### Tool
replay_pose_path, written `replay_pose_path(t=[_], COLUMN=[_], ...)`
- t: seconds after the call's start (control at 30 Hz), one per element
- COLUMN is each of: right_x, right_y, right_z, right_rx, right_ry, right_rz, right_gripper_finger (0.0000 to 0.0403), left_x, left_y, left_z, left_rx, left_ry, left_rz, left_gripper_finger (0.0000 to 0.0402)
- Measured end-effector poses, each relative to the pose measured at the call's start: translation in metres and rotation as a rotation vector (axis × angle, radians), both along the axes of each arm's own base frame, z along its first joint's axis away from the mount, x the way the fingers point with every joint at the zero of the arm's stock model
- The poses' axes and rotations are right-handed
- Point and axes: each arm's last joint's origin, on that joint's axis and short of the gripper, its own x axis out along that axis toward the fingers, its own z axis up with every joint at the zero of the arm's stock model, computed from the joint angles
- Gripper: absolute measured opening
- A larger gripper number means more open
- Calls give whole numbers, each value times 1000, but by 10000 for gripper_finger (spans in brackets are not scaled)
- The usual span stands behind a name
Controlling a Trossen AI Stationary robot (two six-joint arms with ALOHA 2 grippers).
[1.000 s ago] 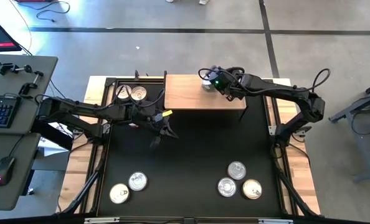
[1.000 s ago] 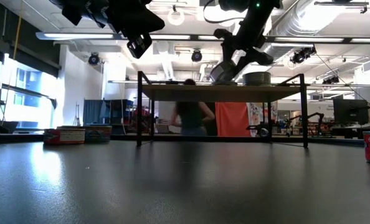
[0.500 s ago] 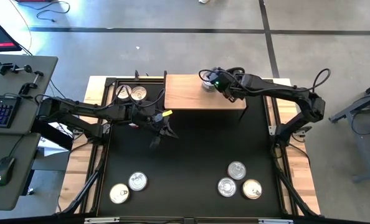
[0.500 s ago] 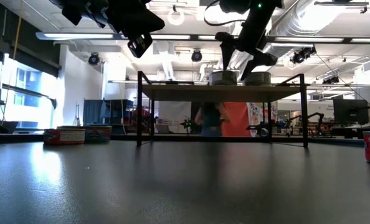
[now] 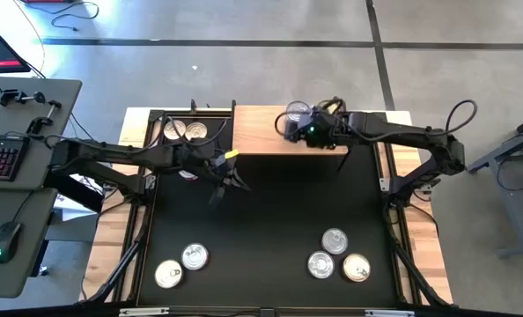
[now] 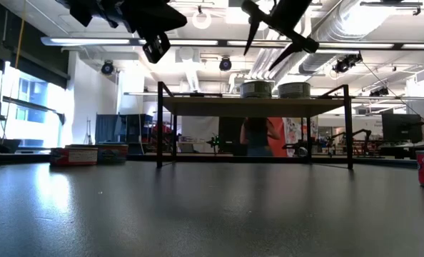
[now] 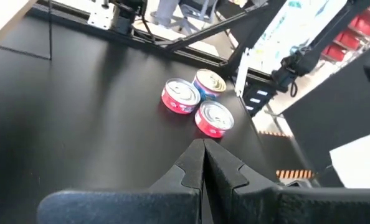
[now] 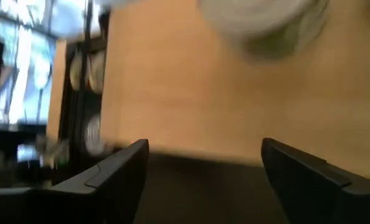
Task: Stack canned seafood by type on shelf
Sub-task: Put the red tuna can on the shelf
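Since a second ago the right gripper (image 5: 298,129) has let go of its tin and lifted off the shelf (image 5: 261,132); its fingers (image 8: 119,174) now stand wide apart with nothing between them, and in the low view it hangs clear above the two tins on the shelf top. The shelf sits at the far edge of the mat (image 5: 270,238), and the shelf tins (image 6: 257,89) rest side by side near its right end, just beside and below the right gripper. What is left to fetch lies on the mat: three tins (image 5: 336,257) at the near right, two tins (image 5: 181,264) at the near left, and a further three (image 5: 184,131) at the far left, a pair just off the shelf's left end and one nearer, partly hidden under the left arm. The near-right cluster lies straight back toward the right arm's own base side, well apart from its gripper, so my guess is the next reach is a long pull toward the near edge. The tins are flat and round, so no long axis governs the approach; any grip across the rim serves. The left gripper (image 5: 219,180) hangs over the mat's middle left with fingers (image 7: 191,168) pressed together, empty, nearer to the far-left tins than the right one is.
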Motion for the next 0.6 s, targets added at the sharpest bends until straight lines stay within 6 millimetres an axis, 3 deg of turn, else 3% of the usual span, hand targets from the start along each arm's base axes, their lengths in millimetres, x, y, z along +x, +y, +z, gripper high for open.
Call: replay_pose_path(t=[0.2,0.33,0.47,0.6], right_x=[6,9,4,-2], right_y=[26,46,66,92], right_z=[-5,-6,-21,-39], right_rx=[165,183,190,294], right_ry=[-43,-27,162,331], right_rz=[94,177,304,232], right_gripper_finger=[302,302,302,302], left_x=[-13,-23,-27,-26], left_y=[-12,-21,-26,-29], left_z=[9,12,11,11], left_rx=[4,51,84,91], left_ry=[10,19,32,28], left_rz=[-55,-109,-146,-157], left_gripper_finger=[0,0,0,0])
